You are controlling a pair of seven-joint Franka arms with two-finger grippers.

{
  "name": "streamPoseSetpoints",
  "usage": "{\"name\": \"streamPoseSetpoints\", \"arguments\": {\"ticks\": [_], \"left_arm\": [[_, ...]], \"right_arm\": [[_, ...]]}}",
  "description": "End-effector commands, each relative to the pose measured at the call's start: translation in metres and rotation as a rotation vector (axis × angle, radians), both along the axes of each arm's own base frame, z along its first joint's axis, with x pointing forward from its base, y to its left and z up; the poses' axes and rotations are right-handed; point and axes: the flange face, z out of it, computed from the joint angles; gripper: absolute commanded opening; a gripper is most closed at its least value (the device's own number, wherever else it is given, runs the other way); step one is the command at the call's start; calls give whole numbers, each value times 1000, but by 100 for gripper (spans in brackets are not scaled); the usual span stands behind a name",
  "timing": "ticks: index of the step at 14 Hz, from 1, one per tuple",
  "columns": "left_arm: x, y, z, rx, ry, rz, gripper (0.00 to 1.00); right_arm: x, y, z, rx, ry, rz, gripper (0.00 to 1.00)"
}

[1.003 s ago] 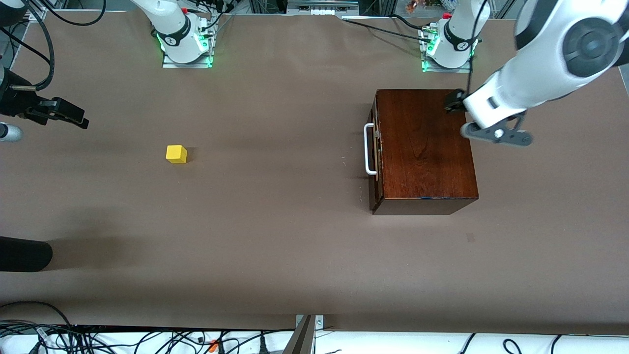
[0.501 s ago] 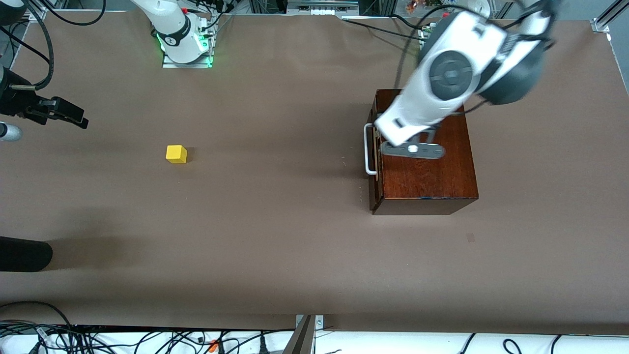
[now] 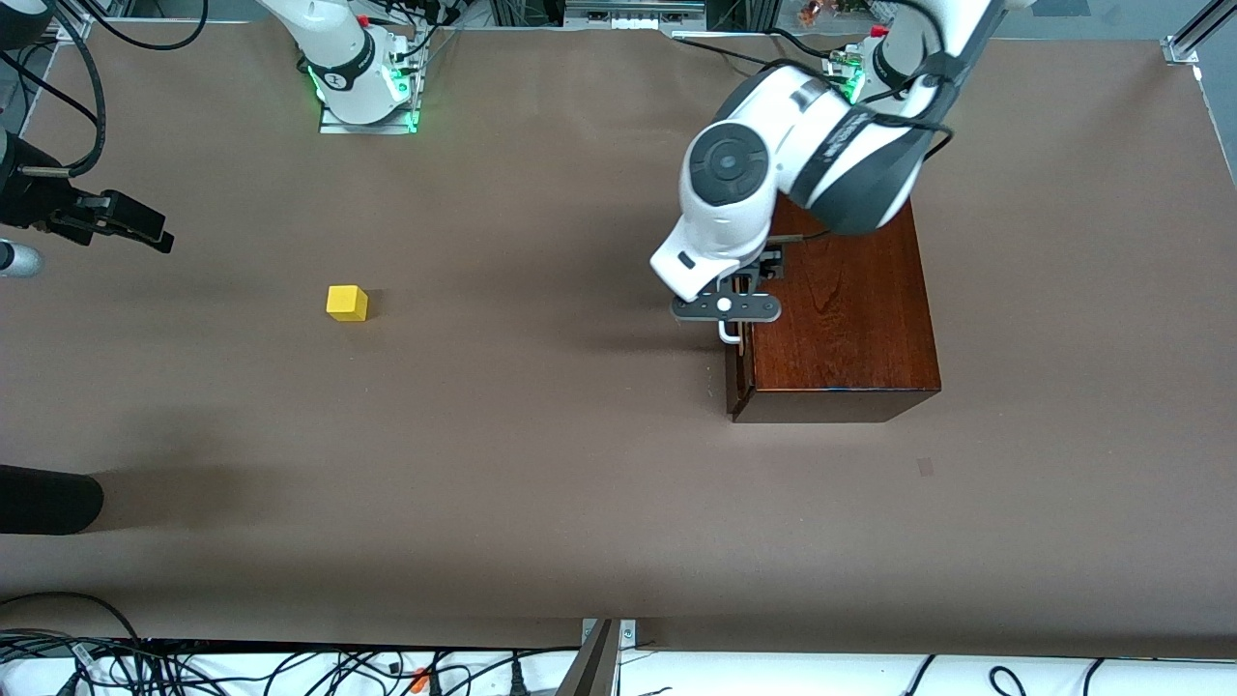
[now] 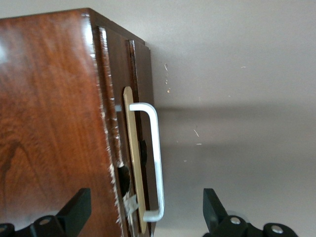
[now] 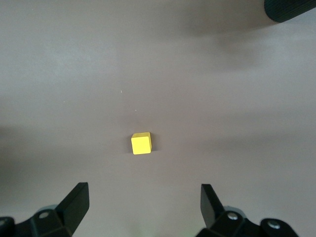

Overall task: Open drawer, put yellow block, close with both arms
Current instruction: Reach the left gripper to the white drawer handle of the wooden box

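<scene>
The dark wooden box (image 3: 850, 319) stands toward the left arm's end of the table. Its drawer (image 4: 140, 84) is shut, and the white bar handle (image 4: 157, 158) faces the table's middle. My left gripper (image 3: 744, 285) hangs over the handle. In the left wrist view it (image 4: 145, 217) is open, one finger over the box top and the other over the bare table, with the handle between them below. The yellow block (image 3: 347, 303) lies on the table toward the right arm's end. My right gripper (image 3: 130, 230) waits open and empty, with the block (image 5: 141, 143) in its wrist view.
A black rounded object (image 3: 48, 498) lies at the table's edge at the right arm's end, nearer the camera than the block. Cables (image 3: 290, 667) run along the near edge. Bare brown table lies between block and box.
My left arm has swung from the box's outer end across its top to above the drawer handle. The right arm, block and box have not moved.
</scene>
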Motion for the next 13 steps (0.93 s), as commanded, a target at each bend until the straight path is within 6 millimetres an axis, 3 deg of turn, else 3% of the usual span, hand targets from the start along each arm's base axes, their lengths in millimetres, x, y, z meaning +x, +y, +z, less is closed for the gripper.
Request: {"name": "streamPoseSetpoints", "arguments": {"ticks": [1, 4, 13], "left_arm": [[-12, -19, -23, 70, -53, -45, 100], [-19, -22, -53, 58, -75, -24, 100], [-30, -13, -86, 107, -85, -65, 100]], "right_arm": [[-3, -2, 7, 9, -2, 4, 100], [-3, -2, 7, 9, -1, 4, 100], [-3, -2, 6, 9, 1, 6, 100]]}}
